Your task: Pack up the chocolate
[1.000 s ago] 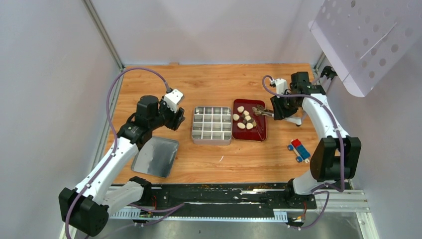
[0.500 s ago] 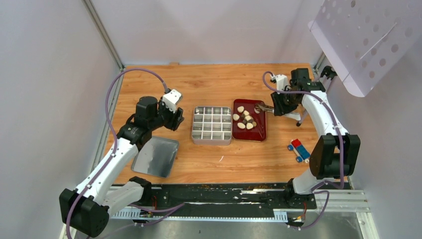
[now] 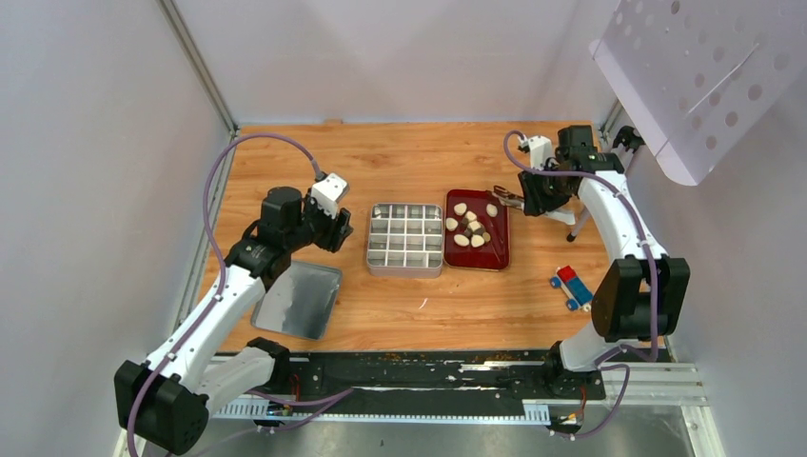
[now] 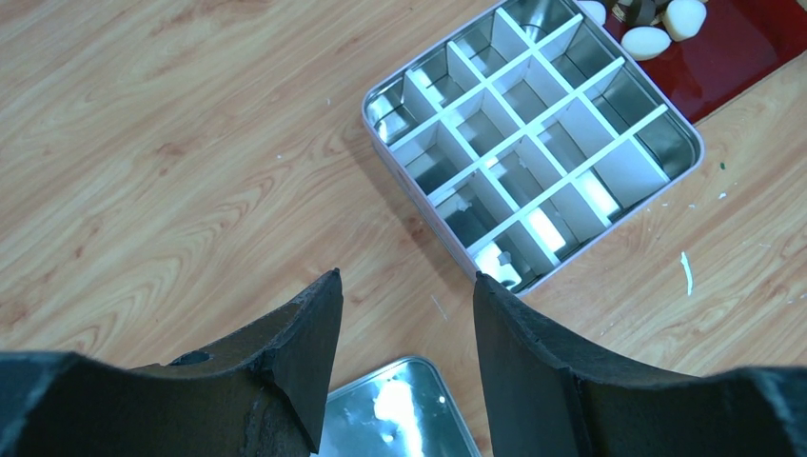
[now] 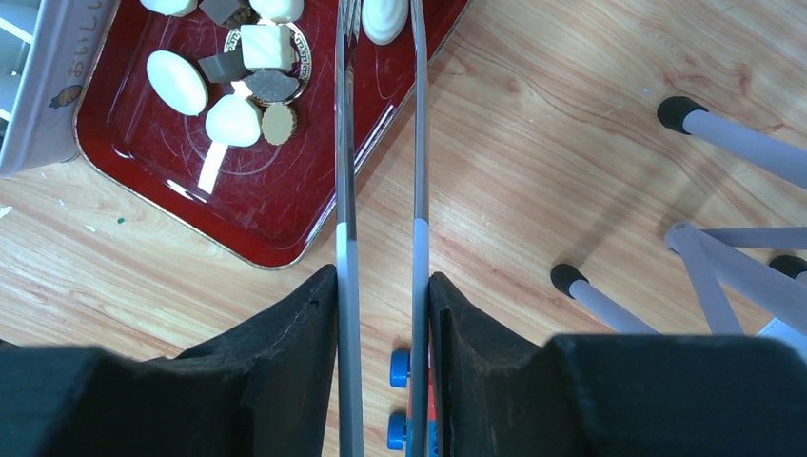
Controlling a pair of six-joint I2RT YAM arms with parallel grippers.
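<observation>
Right gripper (image 5: 381, 286) pinching metal tongs (image 5: 344, 143), tips over red tray (image 5: 257, 214) of chocolate (image 5: 177, 81), left gripper (image 4: 404, 286) spread wide, hovering beside compartment tin (image 4: 533, 133)

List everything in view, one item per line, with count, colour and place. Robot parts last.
chocolate: about ten, cream-white and dark brown, on the red tray
red tray: one, red, right of the tin
tin: one, silver, sixteen empty compartments, table centre
lid: one, silver, near left
tongs: one pair, metal, tips over the tray's far end
block: one, red and blue, near right
stand: one, white legs, black feet, far right
panel: one, white, perforated, upper right
table: one, wood
left gripper: open, empty, left of the tin
right gripper: shut on the tongs
</observation>
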